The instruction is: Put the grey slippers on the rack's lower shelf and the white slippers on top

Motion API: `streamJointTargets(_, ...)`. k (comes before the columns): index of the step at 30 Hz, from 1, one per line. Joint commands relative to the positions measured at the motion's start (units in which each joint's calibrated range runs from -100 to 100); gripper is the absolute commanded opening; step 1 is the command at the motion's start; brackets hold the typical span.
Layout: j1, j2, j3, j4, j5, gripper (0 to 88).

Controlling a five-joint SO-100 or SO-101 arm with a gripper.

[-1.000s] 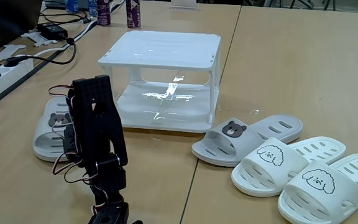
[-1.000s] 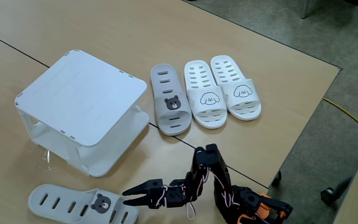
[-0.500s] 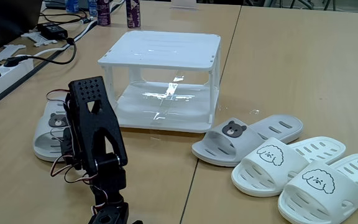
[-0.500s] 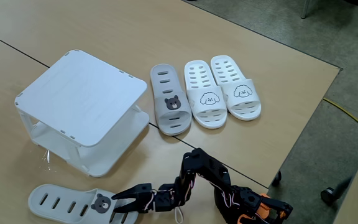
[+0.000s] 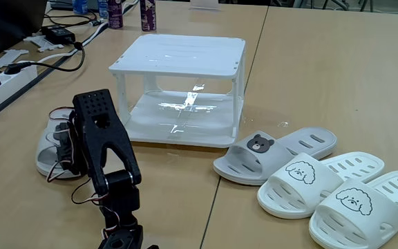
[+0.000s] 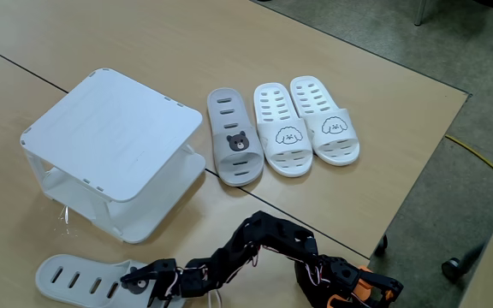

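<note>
One grey slipper point(image 6: 75, 278) lies at the bottom left, in front of the white rack point(image 6: 109, 137). My gripper point(image 6: 139, 281) reaches over its bear-face strap, jaws apart on either side of the strap, which they largely cover. In a fixed view the same slipper point(image 5: 47, 142) is partly hidden behind my black arm point(image 5: 102, 149). The other grey slipper point(image 5: 275, 153) lies right of the rack, beside the two white slippers point(image 5: 320, 181) point(image 5: 368, 206). The rack's lower shelf point(image 5: 185, 111) and top shelf point(image 5: 178, 52) carry nothing.
A power strip point(image 5: 2, 79), cables and an adapter point(image 5: 61, 33) lie at the far left, with bottles point(image 5: 147, 15) behind the rack. The table edge point(image 6: 418, 171) runs close to the right of the white slippers and my base point(image 6: 349, 287).
My arm has stretched out to the left and lowered; the open gripper has travelled from beside the near grey slipper onto its strap. Slippers and rack have not moved.
</note>
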Motion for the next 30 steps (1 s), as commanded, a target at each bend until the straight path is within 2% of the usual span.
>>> streamJointTargets(1,0.14,2.07,-9.77,0.63,0.37,17.1)
streamJointTargets(3,0.22,1.90,-10.22,0.63,0.37,0.3)
streamJointTargets(8,-0.60,-8.44,-0.66,0.63,0.37,0.7)
streamJointTargets(22,-0.44,-66.84,58.43,0.46,0.37,0.7)
streamJointTargets(26,4.58,-75.59,72.23,0.63,0.37,0.7)
streamJointTargets(30,11.40,-75.67,72.05,0.63,0.37,0.7)
